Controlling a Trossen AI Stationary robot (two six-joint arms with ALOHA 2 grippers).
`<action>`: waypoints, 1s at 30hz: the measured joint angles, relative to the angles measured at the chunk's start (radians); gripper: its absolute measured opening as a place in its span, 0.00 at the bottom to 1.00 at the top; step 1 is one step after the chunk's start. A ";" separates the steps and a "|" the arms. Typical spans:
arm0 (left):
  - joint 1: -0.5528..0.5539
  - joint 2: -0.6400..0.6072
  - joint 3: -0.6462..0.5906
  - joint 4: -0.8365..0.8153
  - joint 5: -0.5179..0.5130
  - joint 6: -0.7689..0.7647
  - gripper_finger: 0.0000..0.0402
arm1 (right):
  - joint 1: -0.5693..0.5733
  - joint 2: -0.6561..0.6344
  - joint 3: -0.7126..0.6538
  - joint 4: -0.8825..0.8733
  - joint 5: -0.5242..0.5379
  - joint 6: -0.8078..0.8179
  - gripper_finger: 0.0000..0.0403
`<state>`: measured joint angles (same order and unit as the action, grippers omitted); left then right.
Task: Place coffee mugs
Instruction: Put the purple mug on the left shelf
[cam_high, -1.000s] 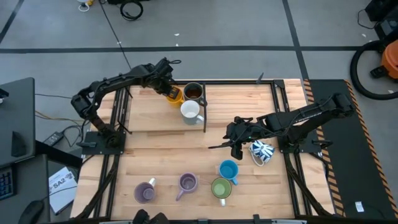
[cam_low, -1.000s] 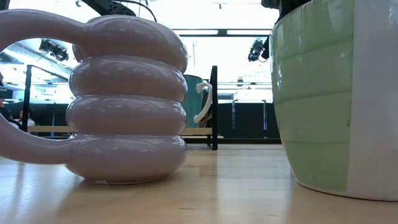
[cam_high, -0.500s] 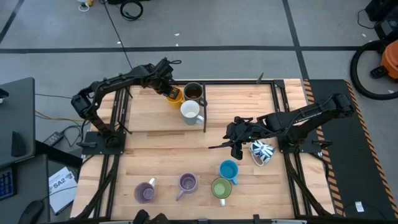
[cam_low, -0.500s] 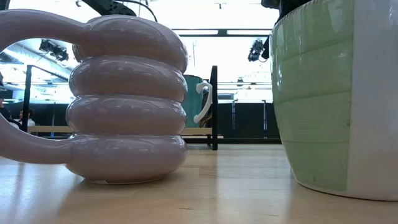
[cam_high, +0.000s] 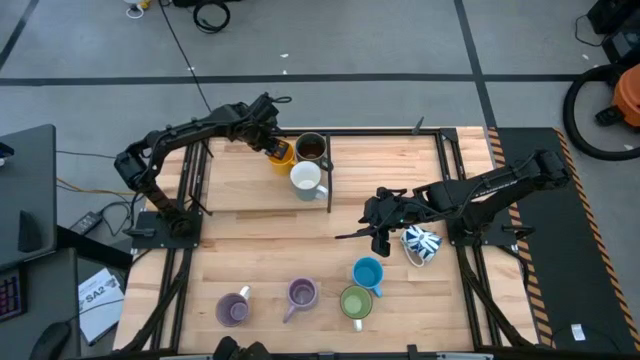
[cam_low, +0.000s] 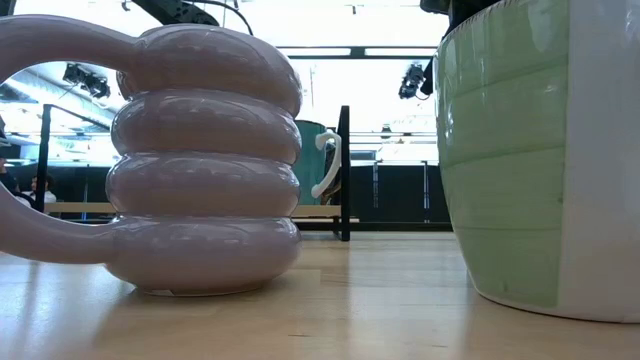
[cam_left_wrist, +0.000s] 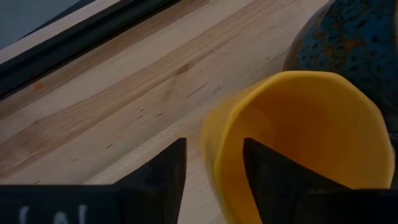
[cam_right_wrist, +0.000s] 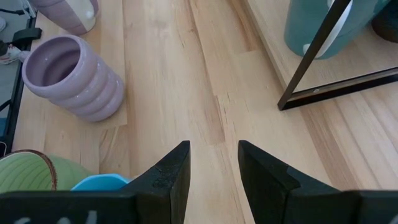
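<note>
A: Start with the biggest thing. What does the overhead camera give you that the others don't?

B: The whole wooden tabletop (cam_high: 250, 240) and both arms at once. A thin black frame (cam_high: 328, 170) stands at the far side, left of centre. Just beside it sit the dark grey mug (cam_high: 311, 147) and the white mug (cam_high: 307, 179), with the orange mug (cam_high: 281, 153) at the left end effector (cam_high: 268, 146). Along the near edge are two purple mugs (cam_high: 233, 309) and (cam_high: 301, 294), then the green mug (cam_high: 355, 302) and the blue mug (cam_high: 368, 273), those last two touching.

A: And the patterned one?

B: The white mug with blue pattern (cam_high: 421, 243) lies on its side under the right arm, just behind the right end effector (cam_high: 372, 231), which hovers near mid-table.

A: What does the level camera add?

B: Shape. The purple mug (cam_low: 205, 160) is a stack of rounded rings with a fat loop handle, and the green mug (cam_low: 520, 160) has fine horizontal ridges and a white stripe. Between them, far off, the frame post (cam_low: 344, 170) shows.

A: Are the left fingers on anything?

B: Not quite. The left wrist camera shows one finger (cam_left_wrist: 273, 171) inside the orange mug (cam_left_wrist: 298, 130) and the other outside, parted around its rim. The mug is tilted, its yellow inside facing the lens, with the dark speckled mug (cam_left_wrist: 348, 37) close behind.

A: And the right?

B: Its wrist camera shows the fingers (cam_right_wrist: 168, 171) parted over bare wood, holding nothing, with a ringed purple mug (cam_right_wrist: 71, 78) ahead.
</note>
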<state>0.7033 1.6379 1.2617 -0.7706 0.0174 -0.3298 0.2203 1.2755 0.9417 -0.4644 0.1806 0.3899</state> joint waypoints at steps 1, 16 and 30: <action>0.000 0.000 0.000 -0.001 0.000 0.000 0.42 | 0.000 0.000 0.000 0.000 0.000 0.000 0.35; 0.000 -0.003 0.086 -0.076 0.000 0.001 0.41 | 0.000 0.000 0.000 0.000 0.000 0.000 0.35; -0.080 -0.004 0.519 -0.549 -0.002 0.060 0.41 | 0.000 0.000 0.000 0.000 0.000 0.000 0.35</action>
<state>0.6232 1.6334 1.7803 -1.3193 0.0151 -0.2695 0.2203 1.2755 0.9417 -0.4644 0.1806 0.3901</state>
